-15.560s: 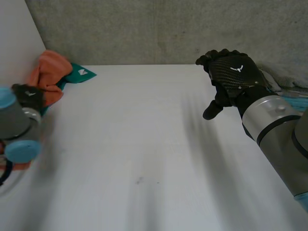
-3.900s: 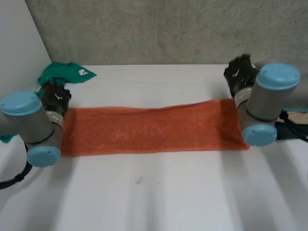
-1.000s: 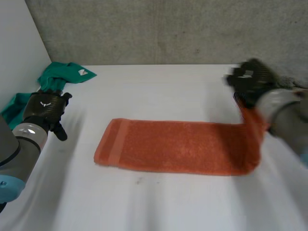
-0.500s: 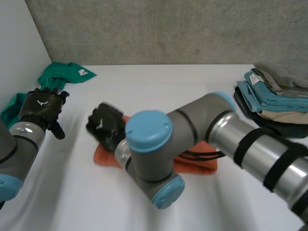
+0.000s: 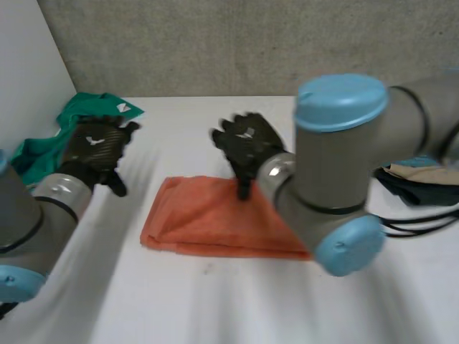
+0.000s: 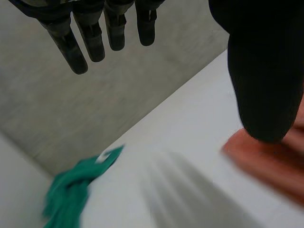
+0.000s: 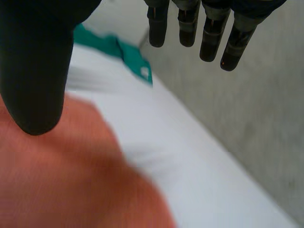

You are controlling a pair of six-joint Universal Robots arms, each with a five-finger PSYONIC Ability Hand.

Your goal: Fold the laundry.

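Fingers [image 7: 188, 28] of right hand [image 5: 247, 147] and left hand [image 5: 97, 150] are straight, empty now; the towel [image 5: 208, 222] lies folded in half

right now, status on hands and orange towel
Left hand open, beside orange towel. Right hand open, at its far edge. Towel folded, flat on table. Nothing blocking.

Soft, diffuse light falls evenly on the matte white table [image 5: 215, 308], the brightest surface in the head view. The rough grey concrete wall [image 5: 215, 43] behind the table is dimmer and flatly lit. On the table, the folded orange terry towel [image 5: 208, 222] casts a thin dark line along its near edge. The black left hand [image 6: 259, 71] and the black right hand [image 7: 35, 61] show as dark masses.
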